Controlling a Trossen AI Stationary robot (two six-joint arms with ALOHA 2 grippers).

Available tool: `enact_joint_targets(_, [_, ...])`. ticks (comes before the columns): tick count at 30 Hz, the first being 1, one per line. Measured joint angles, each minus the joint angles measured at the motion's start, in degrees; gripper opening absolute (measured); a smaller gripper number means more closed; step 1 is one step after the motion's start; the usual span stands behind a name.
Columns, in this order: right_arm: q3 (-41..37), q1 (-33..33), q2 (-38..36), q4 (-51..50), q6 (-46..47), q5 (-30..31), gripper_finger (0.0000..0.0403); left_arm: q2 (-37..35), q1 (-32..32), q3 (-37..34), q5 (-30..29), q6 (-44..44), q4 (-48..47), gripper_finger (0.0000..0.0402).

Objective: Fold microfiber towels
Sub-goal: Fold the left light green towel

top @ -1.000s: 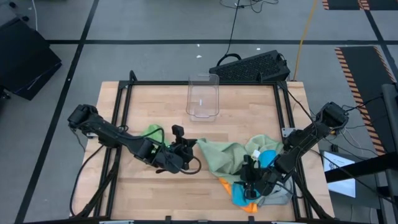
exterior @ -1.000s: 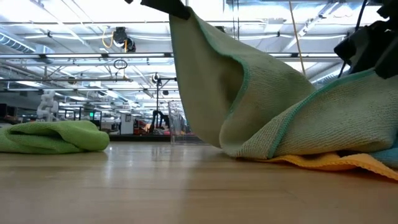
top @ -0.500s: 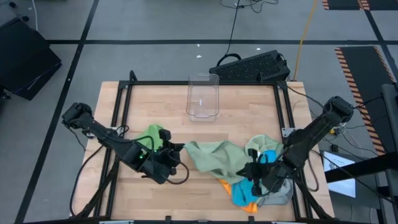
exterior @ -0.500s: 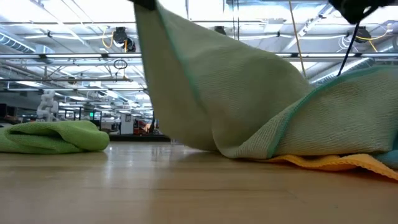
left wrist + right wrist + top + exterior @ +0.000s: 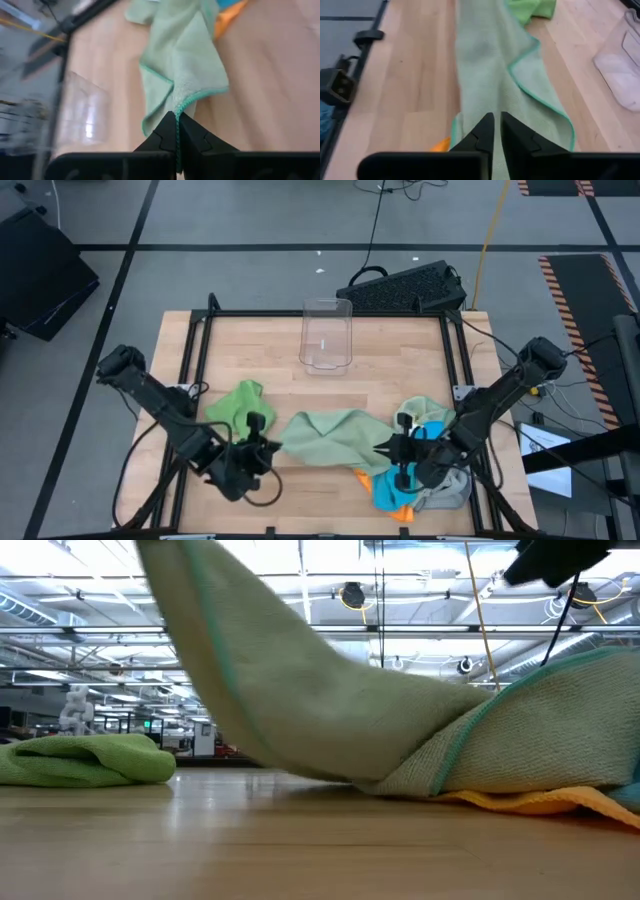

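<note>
Table (image 5: pixel 330 395) of pale wood underneath, arms reaching in from either side. Sage green towel (image 5: pixel 330 438) stretched between the two grippers, sagging to the wood at mid-span and draped at the right end over the pile of orange towel (image 5: pixel 395 510), blue towel (image 5: pixel 432 434) and light grey towel (image 5: pixel 447 492). Bright green towel (image 5: pixel 236 402) bunched just beyond the left gripper, toward the clear plastic bin (image 5: pixel 326 335); well apart from the work. Left gripper (image 5: pixel 176 131) clenched on a teal-hemmed corner, cloth trailing away ahead of the fingers. Right gripper (image 5: pixel 495 131) nearly closed, with the cloth running forward from between the fingertips; looks pinched, hold not certain. Judgement: spreading step, fold not yet begun. Best done by keeping both corners level and taut, drawing clear of the pile, then lowering flat onto bare wood. Risk: dragging the orange towel along, or a slipped right-hand corner.
</note>
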Motion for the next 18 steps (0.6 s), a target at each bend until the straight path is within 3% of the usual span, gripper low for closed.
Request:
enact_joint_targets(5, [0.00,-2.67,5.19,6.08,-4.17,-0.39,0.0076,0.00,-3.40,-3.85,-0.03,-9.74,0.07,0.0008])
enact_joint_targets(11, [0.00,-4.39,9.08,11.52,-9.21,-8.62,0.0134,0.00,-4.87,-8.23,-3.05,-19.85,-0.08,0.0009])
enact_joint_targets(18, [0.00,-3.82,9.62,10.64,-10.03,-17.91,0.0172,-0.15,-3.57,-9.11,-5.51,-18.79,-0.30,0.0005])
